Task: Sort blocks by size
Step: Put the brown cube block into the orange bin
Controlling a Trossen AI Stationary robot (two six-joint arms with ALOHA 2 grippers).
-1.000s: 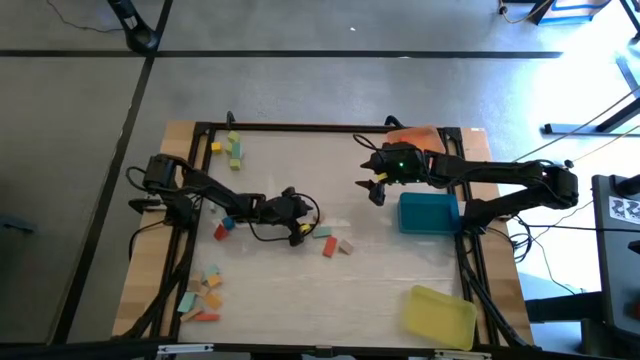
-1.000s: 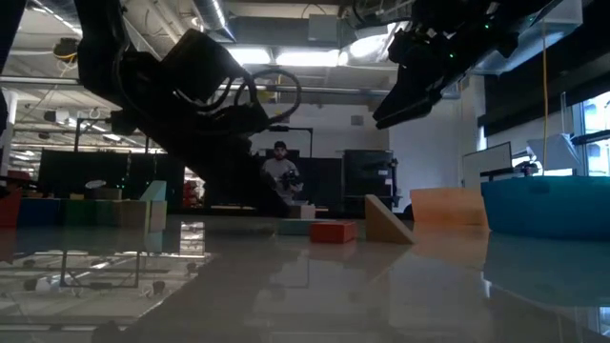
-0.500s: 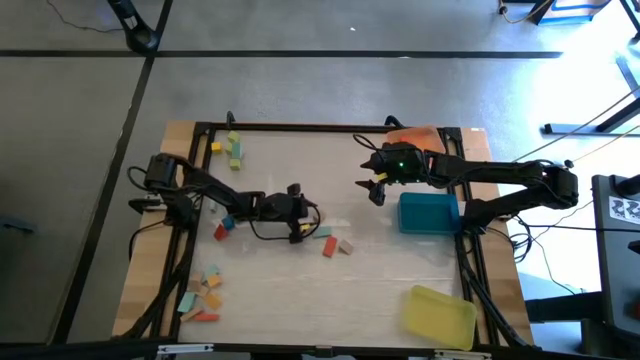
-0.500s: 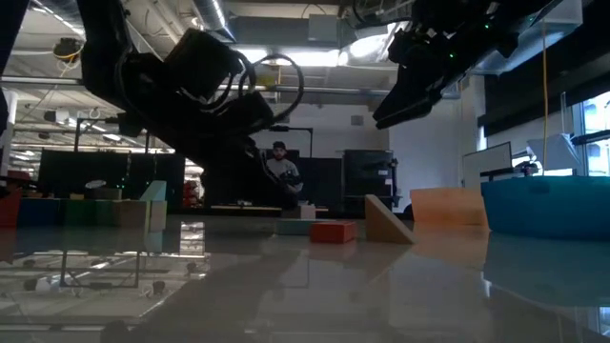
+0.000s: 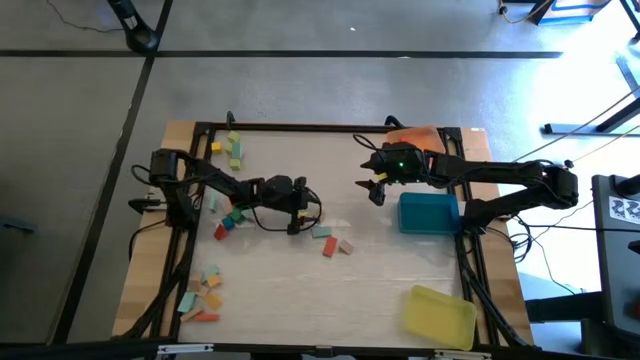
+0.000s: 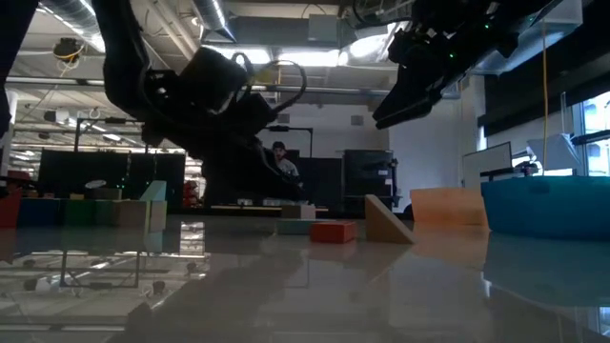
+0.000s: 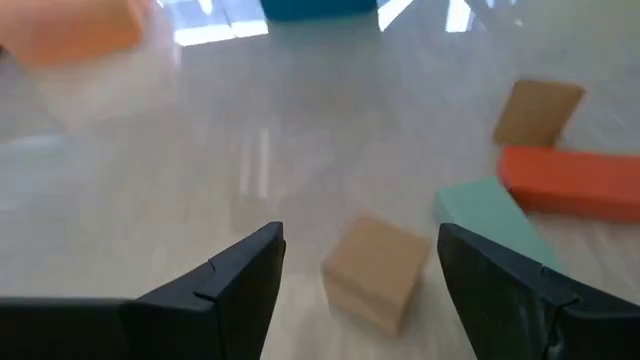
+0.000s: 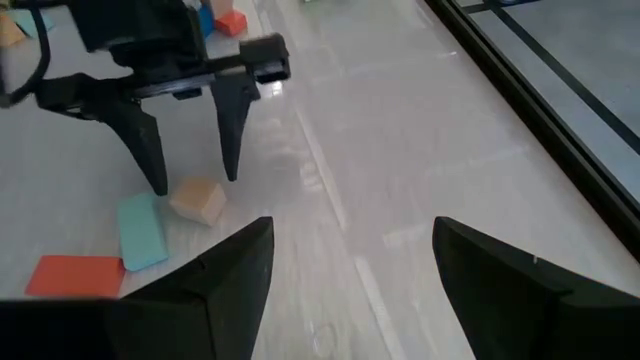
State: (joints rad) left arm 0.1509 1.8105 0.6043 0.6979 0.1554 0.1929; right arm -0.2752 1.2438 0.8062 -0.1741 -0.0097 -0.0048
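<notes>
A tan cube (image 7: 375,270) lies on the table between the two fingers of my left gripper (image 7: 360,262), which is open and stands apart from it on either side. The cube also shows in the right wrist view (image 8: 197,198). Beside it lie a teal block (image 7: 485,215), a red bar (image 7: 575,180) and a tan block (image 7: 538,110). My left gripper is near the table's middle (image 5: 297,222). My right gripper (image 5: 372,188) hangs open and empty above the table, right of the middle.
An orange tray (image 5: 415,138) stands at the far right, a blue tray (image 5: 428,212) at the right edge and a yellow tray (image 5: 440,315) at the near right. Block groups lie at the far left (image 5: 232,148), near left (image 5: 205,295) and by the left arm (image 5: 228,220).
My left gripper has drawn back a little toward the table's far edge, away from the teal and red blocks.
</notes>
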